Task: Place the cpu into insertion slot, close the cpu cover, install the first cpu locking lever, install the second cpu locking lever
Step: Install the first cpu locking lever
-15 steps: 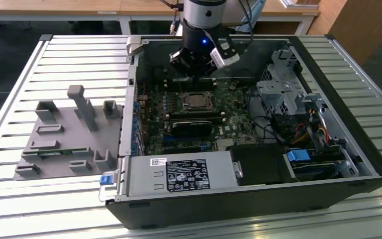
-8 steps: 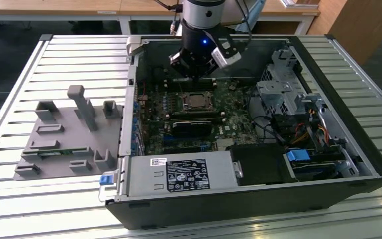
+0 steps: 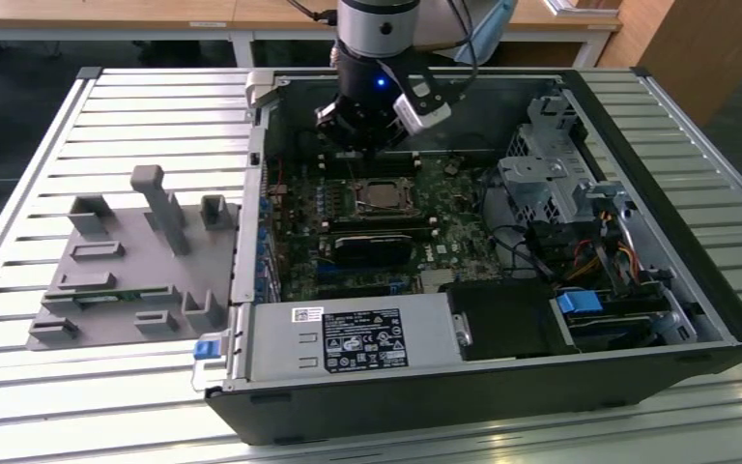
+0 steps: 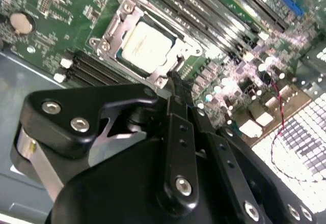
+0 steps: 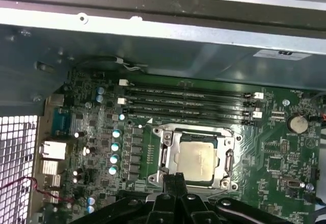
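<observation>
1. Gripper (image 5: 174, 177): fingers pressed together with nothing between them, tips just beside the socket's edge.
2. The cpu (image 5: 197, 159) sits in the insertion slot (image 5: 222, 159) just beyond the fingertips, with the cpu cover (image 5: 172, 141) lying flat around it.
3. Open computer case (image 3: 474, 396) on a slatted metal table (image 3: 88, 387). Grey fixture (image 3: 113, 280) well apart from the gripper, wooden desks (image 3: 152, 14) behind it.

The cpu (image 5: 197, 159) lies within the cpu cover (image 5: 168, 155) window.

black label (image 3: 364, 340) on the grey box (image 3: 274, 343) in the computer case (image 3: 474, 406): white print and small signs, too small to read | white sticker (image 3: 309, 313) just beside it: cannot be read | white label (image 5: 281, 54) on the metal case wall (image 5: 178, 46): dark print, cannot be read
</observation>
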`<state>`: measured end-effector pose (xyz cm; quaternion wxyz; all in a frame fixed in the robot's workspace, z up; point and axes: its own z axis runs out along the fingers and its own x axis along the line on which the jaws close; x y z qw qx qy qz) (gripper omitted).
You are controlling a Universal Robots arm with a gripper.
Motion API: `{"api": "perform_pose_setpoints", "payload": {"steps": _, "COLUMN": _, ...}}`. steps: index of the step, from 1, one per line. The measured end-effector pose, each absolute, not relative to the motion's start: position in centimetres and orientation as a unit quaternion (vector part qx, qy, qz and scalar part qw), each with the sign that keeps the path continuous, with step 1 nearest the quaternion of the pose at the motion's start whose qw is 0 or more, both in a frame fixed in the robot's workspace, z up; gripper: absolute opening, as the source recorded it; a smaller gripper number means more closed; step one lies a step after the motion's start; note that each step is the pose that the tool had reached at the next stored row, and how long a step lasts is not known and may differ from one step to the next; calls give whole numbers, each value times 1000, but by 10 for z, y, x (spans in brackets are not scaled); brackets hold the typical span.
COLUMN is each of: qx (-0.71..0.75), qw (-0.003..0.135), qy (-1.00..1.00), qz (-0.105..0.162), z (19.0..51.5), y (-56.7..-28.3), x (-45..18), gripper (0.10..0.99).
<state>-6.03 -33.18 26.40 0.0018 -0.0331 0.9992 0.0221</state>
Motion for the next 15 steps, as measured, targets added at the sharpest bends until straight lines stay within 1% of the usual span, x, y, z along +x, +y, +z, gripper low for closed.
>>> {"api": "perform_pose_setpoints", "payload": {"steps": 15, "qx": -23, "qw": 3, "qy": 999, "qz": 22, "z": 264, "y": -332, "x": -70, "gripper": 106}}
